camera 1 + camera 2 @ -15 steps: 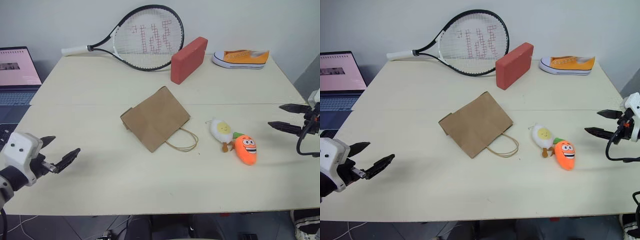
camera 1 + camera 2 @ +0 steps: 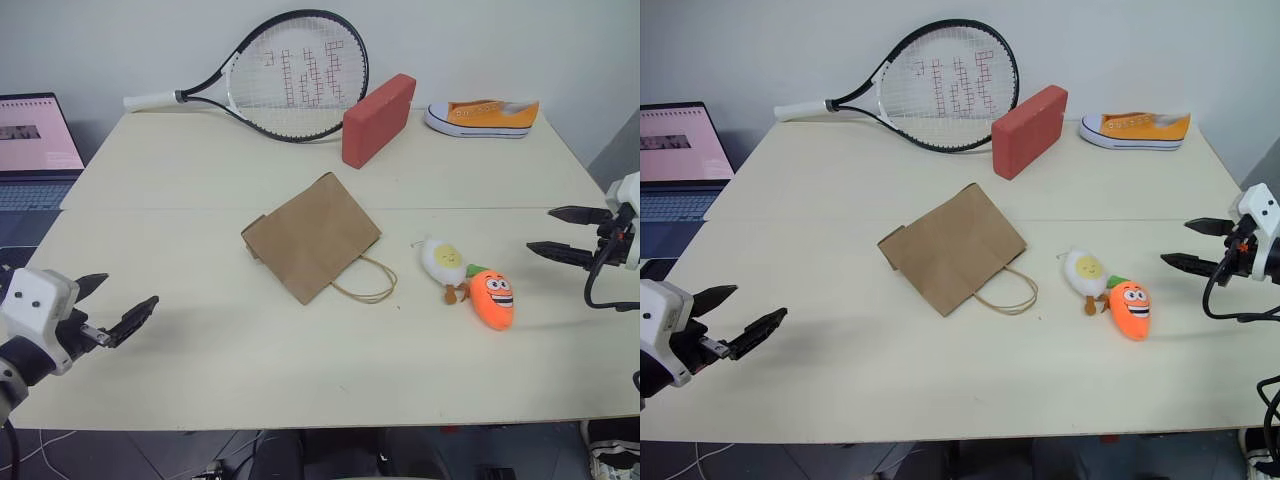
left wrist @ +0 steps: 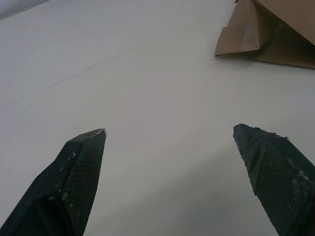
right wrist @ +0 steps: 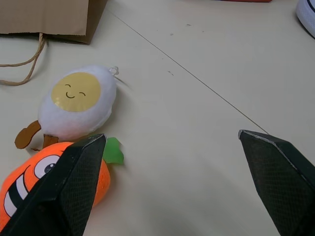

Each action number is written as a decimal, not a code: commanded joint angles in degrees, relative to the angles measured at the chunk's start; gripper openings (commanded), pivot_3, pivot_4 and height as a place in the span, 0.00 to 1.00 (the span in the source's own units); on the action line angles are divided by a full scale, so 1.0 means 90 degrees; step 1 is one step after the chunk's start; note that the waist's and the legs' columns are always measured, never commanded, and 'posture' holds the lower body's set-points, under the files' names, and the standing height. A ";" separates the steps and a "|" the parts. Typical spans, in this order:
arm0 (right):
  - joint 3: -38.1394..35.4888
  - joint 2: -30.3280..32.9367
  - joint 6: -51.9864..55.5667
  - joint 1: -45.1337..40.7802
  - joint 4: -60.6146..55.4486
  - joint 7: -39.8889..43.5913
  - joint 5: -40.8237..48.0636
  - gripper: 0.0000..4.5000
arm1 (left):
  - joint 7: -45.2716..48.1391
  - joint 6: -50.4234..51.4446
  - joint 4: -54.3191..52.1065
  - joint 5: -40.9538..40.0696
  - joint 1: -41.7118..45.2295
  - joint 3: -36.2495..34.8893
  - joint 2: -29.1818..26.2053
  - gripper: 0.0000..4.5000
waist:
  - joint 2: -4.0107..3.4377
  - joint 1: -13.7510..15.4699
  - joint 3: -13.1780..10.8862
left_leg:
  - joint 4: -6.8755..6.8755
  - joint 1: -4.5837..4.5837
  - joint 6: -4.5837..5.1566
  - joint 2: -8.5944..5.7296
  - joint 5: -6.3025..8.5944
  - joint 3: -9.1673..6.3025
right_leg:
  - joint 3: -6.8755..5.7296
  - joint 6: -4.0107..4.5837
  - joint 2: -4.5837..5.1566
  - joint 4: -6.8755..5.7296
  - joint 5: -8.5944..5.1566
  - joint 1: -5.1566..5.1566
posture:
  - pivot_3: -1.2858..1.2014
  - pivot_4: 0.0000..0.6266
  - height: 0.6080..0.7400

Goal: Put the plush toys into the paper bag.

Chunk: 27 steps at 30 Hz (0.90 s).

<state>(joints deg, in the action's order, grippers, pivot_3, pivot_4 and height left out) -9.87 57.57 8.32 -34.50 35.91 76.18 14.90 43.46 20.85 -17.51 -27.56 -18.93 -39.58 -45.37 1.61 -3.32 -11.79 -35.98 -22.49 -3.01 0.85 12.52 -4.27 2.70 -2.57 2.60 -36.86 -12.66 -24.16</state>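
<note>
Pale cream tabletop | flat brown kraft paper bag mid-table, white egg plush touching orange carrot plush beside its cord handles | right gripper and left gripper wide open, empty | advice: right approaches egg low, pinches its body (soft, compresses); left props bag mouth.

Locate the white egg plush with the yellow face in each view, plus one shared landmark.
Left eye view: white egg plush toy with yellow yolk face, right of centre, lying on the table.
Right eye view: same place, right of centre.
Left wrist view: not in this picture.
Right wrist view: upper left, beyond the right gripper.
Shared landmark: the orange carrot plush toy beside the egg; the brown kraft paper bag lies further to the robot's left.
</note>
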 commanded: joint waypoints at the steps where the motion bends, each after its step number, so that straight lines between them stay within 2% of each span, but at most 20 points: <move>1: -0.0071 0.0035 -0.0087 -0.0078 -0.0090 -0.0008 0.0038 1.00 | 0.0127 -0.0313 -0.0028 -0.0009 0.0007 -0.0290 0.0056 0.98 | 0.0000 0.0000 0.0000 | 0.0000 0.0000 0.0000 0.0000 0.0000 0.0000 | 0.0000 0.0000 0.0000 0.0000 0.0000 0.0000 | 0.52 0.24 1.00; 5: -0.0072 -0.0001 -0.0110 -0.0059 -0.0095 -0.0014 0.0034 1.00 | 0.0268 -0.0289 -0.0007 -0.0137 -0.0045 -0.0320 0.0084 0.98 | 0.0000 0.0001 0.0000 | 0.0000 0.0000 0.0000 0.0000 0.0000 0.0000 | 0.0000 0.0000 0.0000 0.0000 0.0000 0.0001 | 0.52 0.24 1.00; 15: -0.0080 -0.0122 -0.0032 0.0022 -0.0280 -0.0042 0.0076 1.00 | 0.0393 -0.0756 0.0155 0.0267 -0.0152 -0.0284 0.0042 0.98 | 0.0000 0.0000 0.0000 | -0.0002 0.0001 0.0000 0.0000 0.0000 0.0002 | 0.0002 0.0000 0.0000 -0.0002 0.0000 0.0001 | 0.52 0.24 1.00; 20: -0.0152 -0.0161 0.0025 0.0234 -0.0552 -0.0080 0.0138 1.00 | 0.0464 -0.0551 -0.0059 -0.0110 -0.0007 -0.0292 0.0044 0.98 | 0.0001 0.0002 0.0000 | -0.0001 0.0001 0.0000 0.0000 0.0000 0.0001 | 0.0001 0.0000 0.0000 -0.0004 0.0001 0.0002 | 0.52 0.24 1.00; 23: -0.0218 -0.0137 0.0132 0.0433 -0.0858 -0.0102 0.0228 1.00 | 0.0585 -0.0352 -0.0384 -0.0353 0.0137 -0.0132 -0.0101 0.98 | 0.0002 0.0003 0.0001 | -0.0002 0.0000 0.0000 0.0000 0.0000 0.0001 | 0.0001 -0.0001 0.0000 -0.0004 0.0001 0.0002 | 0.52 0.24 1.00; 27: -0.0397 -0.0027 0.0468 0.0868 -0.1660 -0.0136 0.0482 1.00 | 0.0700 0.0120 -0.1090 -0.0620 0.0549 0.0559 -0.0371 0.98 | 0.0000 0.0037 0.0001 | -0.0006 0.0001 0.0000 -0.0001 0.0000 -0.0001 | 0.0002 -0.0001 -0.0001 -0.0007 0.0001 0.0007 | 0.52 0.24 1.00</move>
<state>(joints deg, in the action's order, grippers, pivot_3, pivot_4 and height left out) -10.68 55.77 11.49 -27.11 24.70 74.95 17.22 49.19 20.82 -23.75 -31.49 -14.73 -36.32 -47.68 1.61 -2.99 -11.78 -36.05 -22.48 -3.01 0.83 12.51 -4.28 2.73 -2.58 2.59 -36.92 -12.65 -24.10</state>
